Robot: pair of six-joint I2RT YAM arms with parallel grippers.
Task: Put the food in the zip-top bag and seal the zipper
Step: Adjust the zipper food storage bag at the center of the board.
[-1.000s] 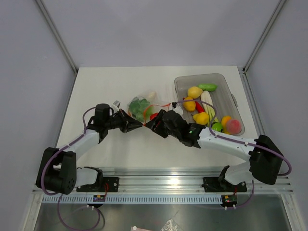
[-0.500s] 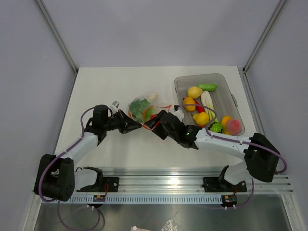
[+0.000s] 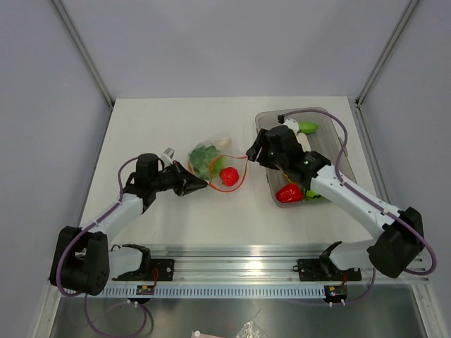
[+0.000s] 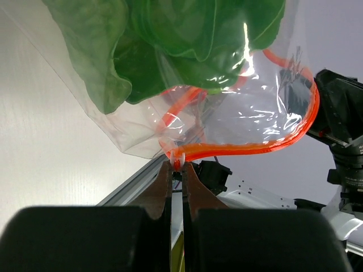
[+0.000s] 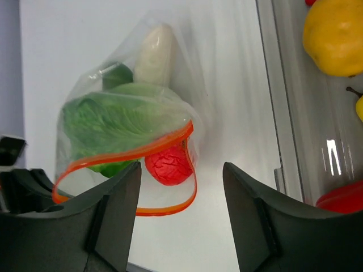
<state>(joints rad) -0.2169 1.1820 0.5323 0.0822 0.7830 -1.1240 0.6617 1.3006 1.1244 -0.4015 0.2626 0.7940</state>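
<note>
The clear zip-top bag (image 3: 206, 160) lies mid-table holding green lettuce (image 4: 170, 39) and a white piece (image 5: 153, 54). A red fruit (image 3: 228, 176) sits in its open mouth, ringed by the orange zipper (image 4: 255, 148), which loops wide. My left gripper (image 3: 199, 185) is shut on the zipper's near end (image 4: 177, 161). My right gripper (image 3: 251, 151) hangs open and empty between the bag and the tub; in its wrist view it (image 5: 180, 173) hovers above the red fruit (image 5: 168, 164).
A grey translucent tub (image 3: 320, 111) stands at the right with more food: a green piece (image 3: 307, 127), a red pepper (image 3: 289, 192) and a yellow fruit (image 5: 334, 34). The right arm crosses over the tub. Its near wall (image 5: 283, 113) is close to the bag.
The right gripper let go of the red fruit in the bag's mouth and drew back up and right toward the tub. The left gripper kept its hold on the zipper.
</note>
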